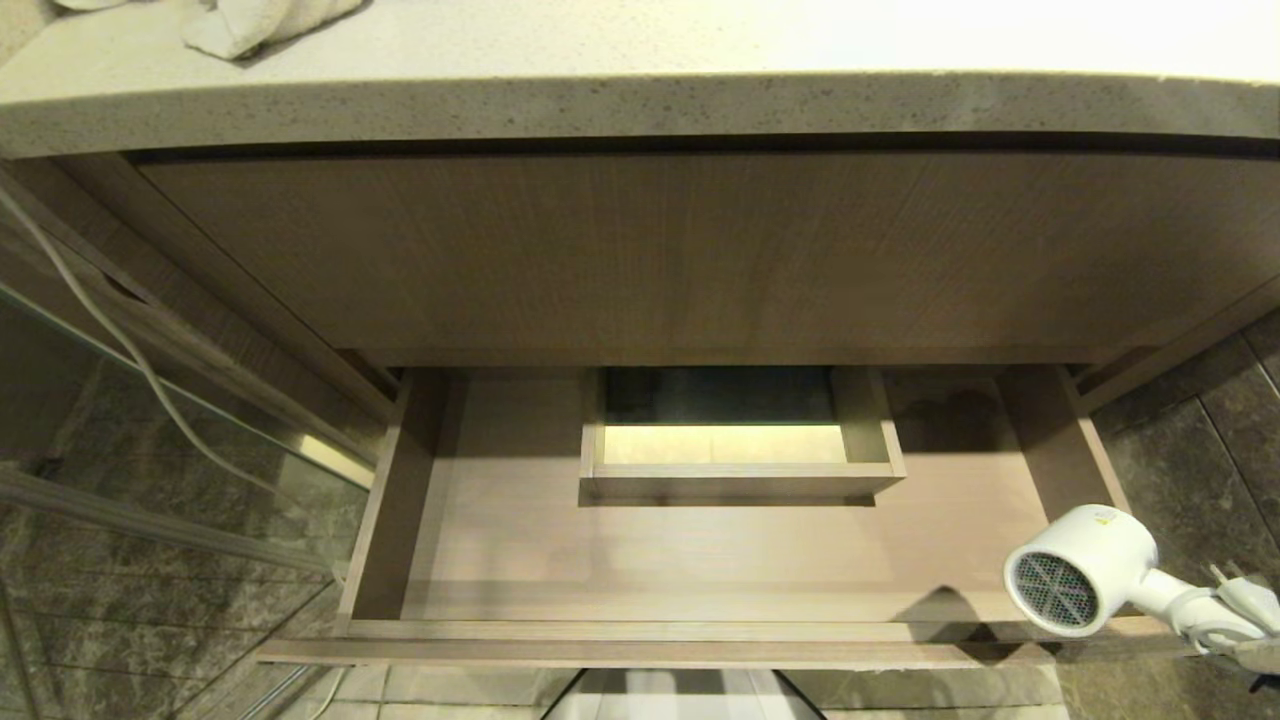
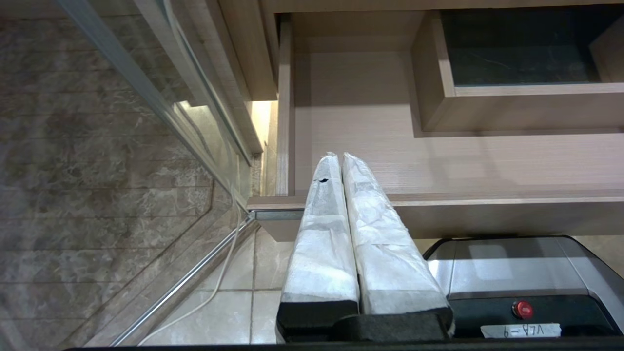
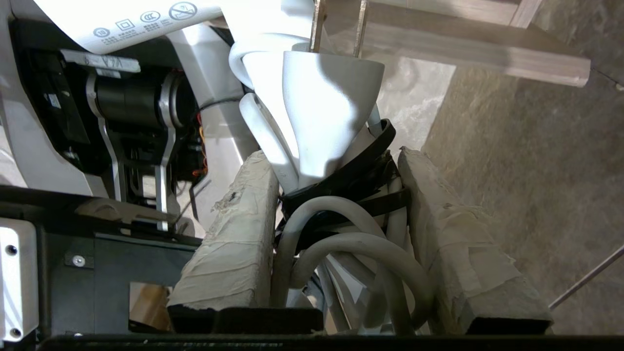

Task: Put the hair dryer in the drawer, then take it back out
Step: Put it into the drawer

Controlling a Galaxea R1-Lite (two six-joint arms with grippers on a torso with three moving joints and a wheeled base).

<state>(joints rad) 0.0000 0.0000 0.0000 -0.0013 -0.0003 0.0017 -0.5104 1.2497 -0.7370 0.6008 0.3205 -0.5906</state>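
The drawer (image 1: 640,632) stands pulled out below the counter, its light wood floor bare. The white hair dryer (image 1: 1080,565) hangs at the drawer's front right corner, above the rim, with its dark round grille facing the camera. Its handle runs to the picture's right edge. My right gripper (image 3: 334,156) is shut on that handle and the bundled white cord (image 3: 351,234), with the hair dryer (image 3: 326,97) reaching past the fingertips. My left gripper (image 2: 340,157) is shut and empty, held before the drawer (image 2: 438,161) at its front left corner.
A boxed cut-out (image 1: 740,440) rises at the back middle of the drawer. Above are a taller wood-grain panel (image 1: 640,250), a speckled countertop (image 1: 640,100) and a white towel (image 1: 250,25). A glass panel (image 1: 150,450) and a loose white cable (image 1: 100,310) stand at the left.
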